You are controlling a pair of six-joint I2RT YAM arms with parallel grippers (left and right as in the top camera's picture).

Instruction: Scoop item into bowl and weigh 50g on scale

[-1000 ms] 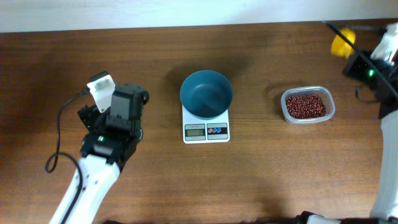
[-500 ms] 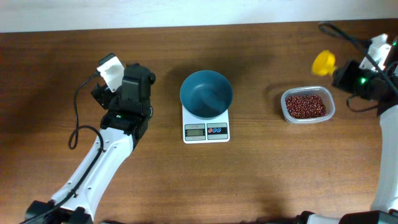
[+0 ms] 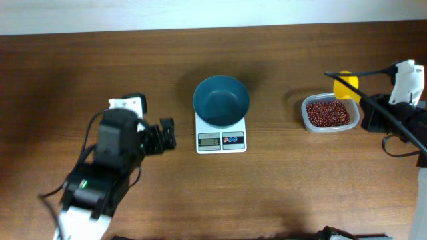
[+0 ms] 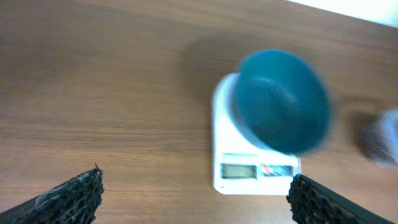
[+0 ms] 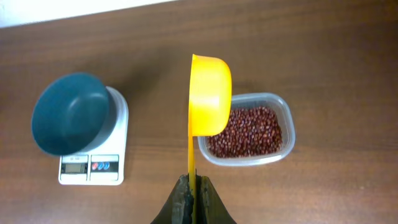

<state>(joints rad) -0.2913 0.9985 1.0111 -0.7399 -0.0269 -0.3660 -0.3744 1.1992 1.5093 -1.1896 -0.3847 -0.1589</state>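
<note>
The teal-blue bowl (image 3: 221, 100) stands on the white scale (image 3: 221, 140) at mid-table; no beans show inside it. The red-brown beans (image 3: 327, 112) lie in a clear tub to the right. My right gripper (image 3: 365, 107) is shut on the thin handle of a yellow scoop (image 3: 345, 87), whose cup hangs over the tub's far edge. The right wrist view shows the gripper (image 5: 194, 183), scoop (image 5: 210, 93), beans (image 5: 245, 132), bowl (image 5: 69, 121) and scale (image 5: 90, 167). My left gripper (image 3: 167, 135) is open and empty, left of the scale and pointing at it. The left wrist view shows the gripper (image 4: 196, 180), bowl (image 4: 283, 102) and scale (image 4: 249, 171).
The clear plastic tub (image 3: 355, 123) sits on the brown wooden table (image 3: 280, 193), about a hand's width right of the scale. A black cable (image 3: 353, 72) runs from the right arm above the scoop. The pale wall edge borders the table's far side.
My left arm swung round, so its open gripper now points right at the scale. My right arm came down and left, carrying the scoop from the far right corner to the tub.
</note>
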